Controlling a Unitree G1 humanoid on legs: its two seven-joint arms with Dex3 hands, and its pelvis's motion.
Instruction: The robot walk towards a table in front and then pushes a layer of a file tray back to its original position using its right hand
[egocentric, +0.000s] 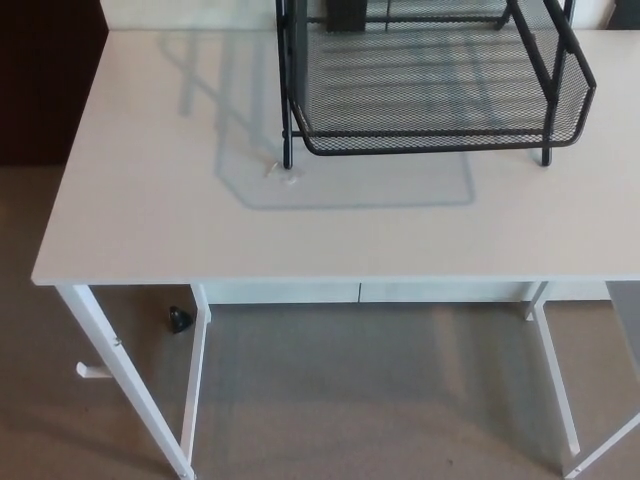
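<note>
No robot body was in the head view: neither arm, wrist nor hand showed, left or right side.
</note>
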